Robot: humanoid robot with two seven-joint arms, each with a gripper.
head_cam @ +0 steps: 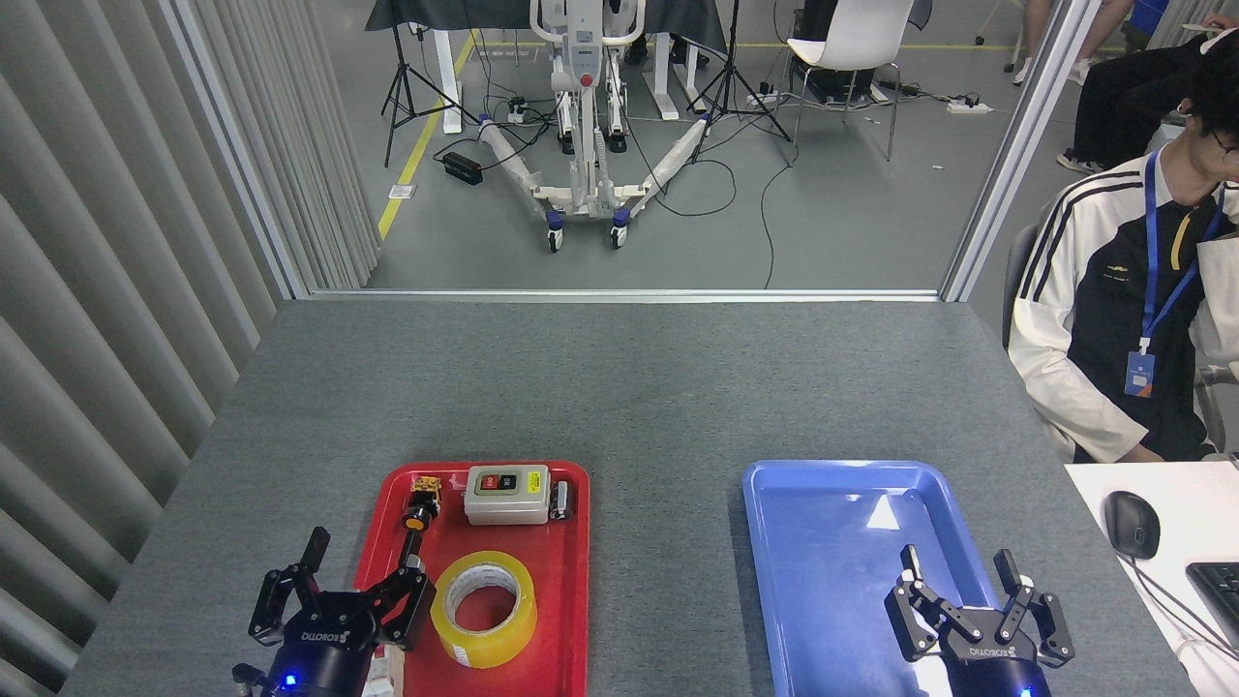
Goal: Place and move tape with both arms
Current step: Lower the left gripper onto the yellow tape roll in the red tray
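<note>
The tape (484,607), a wide yellow translucent roll with a white core, lies flat in the near part of the red tray (571,581). My left gripper (364,548) hovers at the tray's left edge, just left of the roll, fingers spread open and holding nothing. My right gripper (960,564) hangs open over the near part of the blue tray (832,542), which has nothing in it.
A grey switch box (506,494) with red and black buttons, a small black-and-orange part (419,506) and a small dark part (559,500) sit at the red tray's far end. A person (1123,319) sits at the right by a white desk with a mouse (1132,524).
</note>
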